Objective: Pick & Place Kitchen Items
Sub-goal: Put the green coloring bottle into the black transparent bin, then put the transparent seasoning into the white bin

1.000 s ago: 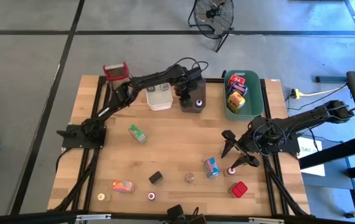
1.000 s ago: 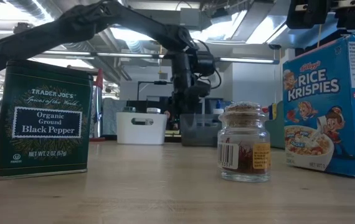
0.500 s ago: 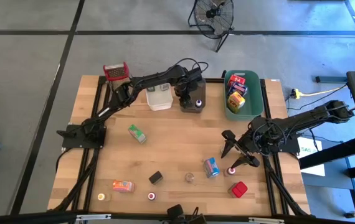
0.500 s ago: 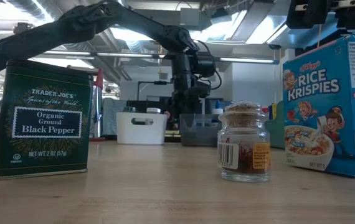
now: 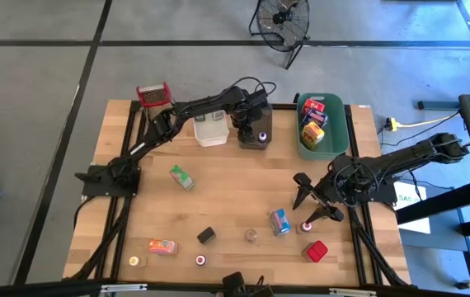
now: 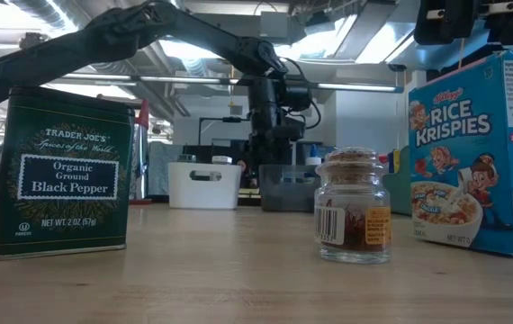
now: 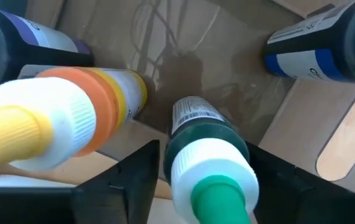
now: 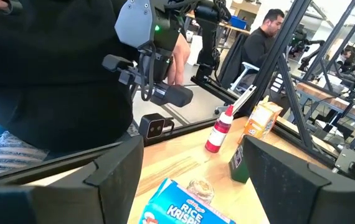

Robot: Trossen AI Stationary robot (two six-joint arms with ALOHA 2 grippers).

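Trouble I expect: my left tool (image 7: 196, 180), fingers spread around the green-capped bottle (image 7: 210, 168) inside the grey tub (image 5: 255, 132) far across the table (image 5: 227, 206), could knock neighbouring bottles when withdrawing.

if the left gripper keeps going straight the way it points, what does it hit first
Most likely the green-capped bottle, which sits right between the left gripper's open fingers inside the grey tub. Behind it lies the tub's floor. Depth is hard to judge, so the fingers may already flank the bottle.
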